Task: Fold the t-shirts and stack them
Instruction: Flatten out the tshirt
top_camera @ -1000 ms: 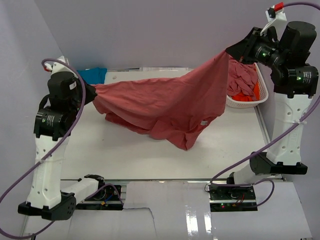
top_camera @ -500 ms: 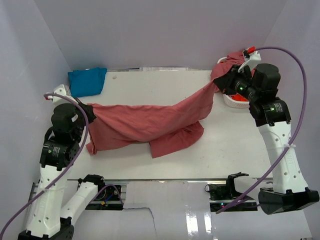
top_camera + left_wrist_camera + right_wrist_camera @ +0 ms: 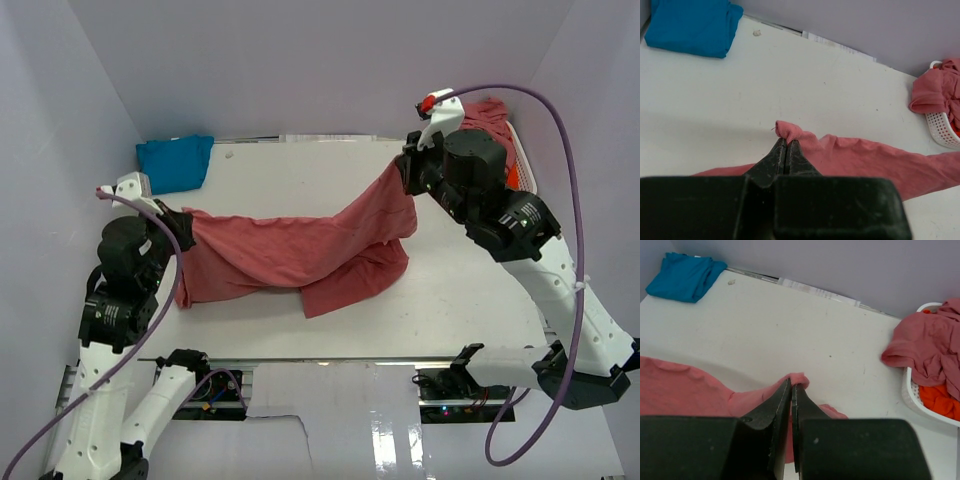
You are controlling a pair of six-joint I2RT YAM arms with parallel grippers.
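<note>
A dusty rose-red t-shirt hangs stretched between both arms, its lower part sagging onto the white table. My left gripper is shut on its left end, a pinched fold poking past the tips. At the shirt's right end my right gripper is shut on a fold, seen at its tips. A folded turquoise t-shirt lies at the back left. More rose-red t-shirts and an orange one fill the basket.
The white slatted basket stands at the table's back right, against the wall and close behind my right arm. Purple walls close in the table on three sides. A white paper strip lies along the back edge.
Both arms came down and toward the front, the right gripper moving left away from the basket. The shirt, held high before, now sags lower with more cloth on the table.
</note>
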